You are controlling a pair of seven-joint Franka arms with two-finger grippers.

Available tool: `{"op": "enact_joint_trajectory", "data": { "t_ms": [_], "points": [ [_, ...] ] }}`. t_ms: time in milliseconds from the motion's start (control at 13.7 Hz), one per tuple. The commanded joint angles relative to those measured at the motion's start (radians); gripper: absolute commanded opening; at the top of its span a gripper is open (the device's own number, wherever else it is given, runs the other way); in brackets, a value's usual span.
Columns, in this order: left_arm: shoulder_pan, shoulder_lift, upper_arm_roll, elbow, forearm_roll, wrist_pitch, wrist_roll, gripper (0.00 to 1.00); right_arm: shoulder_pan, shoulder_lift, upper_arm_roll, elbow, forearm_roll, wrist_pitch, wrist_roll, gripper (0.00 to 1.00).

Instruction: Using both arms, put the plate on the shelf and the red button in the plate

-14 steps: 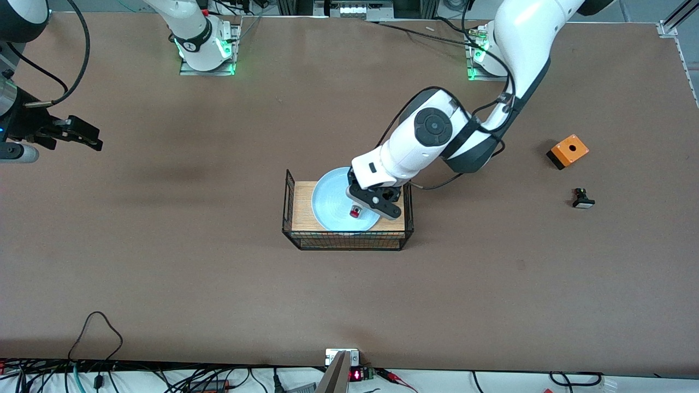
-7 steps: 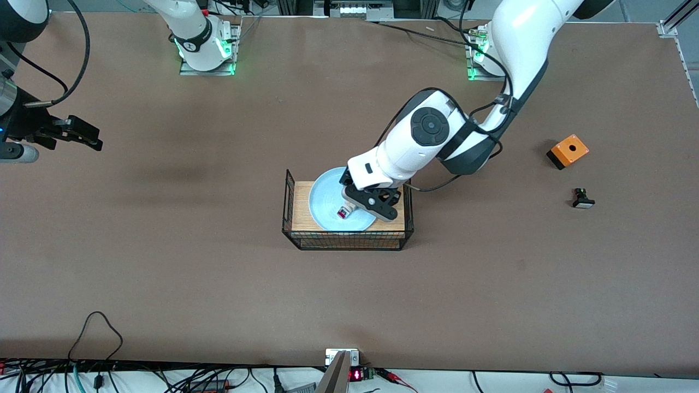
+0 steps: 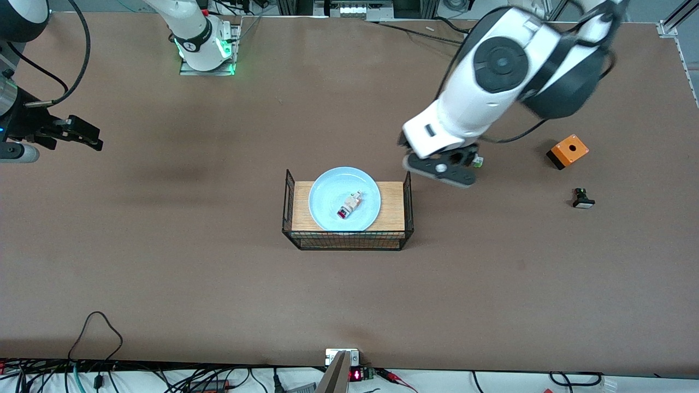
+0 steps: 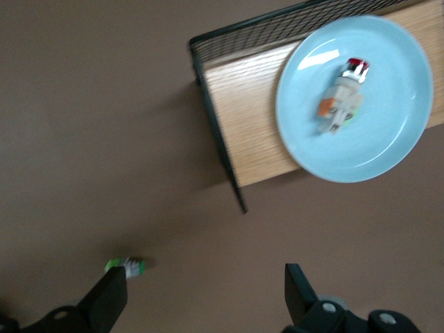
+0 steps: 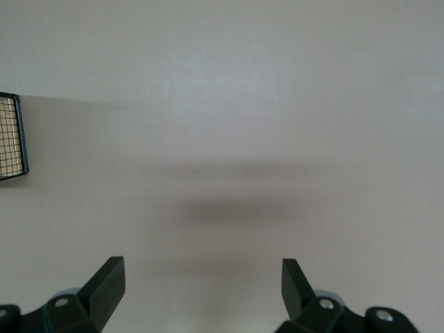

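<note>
The pale blue plate (image 3: 327,191) lies on the wooden floor of a black wire basket (image 3: 349,240) at mid-table. The red button (image 3: 348,208) lies on its side on the plate. Both also show in the left wrist view, the plate (image 4: 381,149) and the red button (image 4: 342,94). My left gripper (image 3: 442,170) is open and empty, up over the bare table beside the basket toward the left arm's end; its own view (image 4: 206,295) shows the jaws wide apart. My right gripper (image 3: 90,136) waits open and empty over the right arm's end of the table (image 5: 202,284).
A small green-capped button (image 3: 478,161) lies on the table under the left hand, also in the left wrist view (image 4: 126,266). An orange box (image 3: 568,150) and a black button (image 3: 582,198) lie toward the left arm's end. The basket's corner (image 5: 12,139) shows in the right wrist view.
The left gripper let go of the red button on the plate, then rose and swung away toward the left arm's end. The right arm has not moved.
</note>
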State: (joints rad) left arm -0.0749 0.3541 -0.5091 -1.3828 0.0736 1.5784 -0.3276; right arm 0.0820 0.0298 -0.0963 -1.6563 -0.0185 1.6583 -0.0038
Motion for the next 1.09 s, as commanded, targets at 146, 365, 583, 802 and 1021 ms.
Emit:
{"op": "enact_joint_trajectory", "data": {
  "t_ms": [146,365,583,802,1021],
  "points": [
    [0.121,-0.036,-0.003,0.048,0.141,-0.236,0.001,1.00,0.001,-0.007,0.006,0.019,-0.008,-0.029,-0.007,1.00],
    [0.201,-0.079,0.010,0.039,0.126,-0.223,0.001,1.00,0.001,-0.014,0.004,0.023,-0.009,-0.067,-0.013,1.00],
    [0.156,-0.260,0.261,-0.152,-0.034,-0.022,0.120,1.00,-0.002,-0.016,0.001,0.023,0.000,-0.085,-0.038,1.00],
    [0.078,-0.359,0.443,-0.317,-0.075,0.129,0.326,1.00,-0.001,-0.018,0.001,0.023,-0.001,-0.086,-0.036,1.00],
    [0.043,-0.360,0.481,-0.318,-0.067,0.089,0.331,1.00,-0.001,-0.018,0.003,0.024,-0.006,-0.084,-0.036,1.00]
  ]
}}
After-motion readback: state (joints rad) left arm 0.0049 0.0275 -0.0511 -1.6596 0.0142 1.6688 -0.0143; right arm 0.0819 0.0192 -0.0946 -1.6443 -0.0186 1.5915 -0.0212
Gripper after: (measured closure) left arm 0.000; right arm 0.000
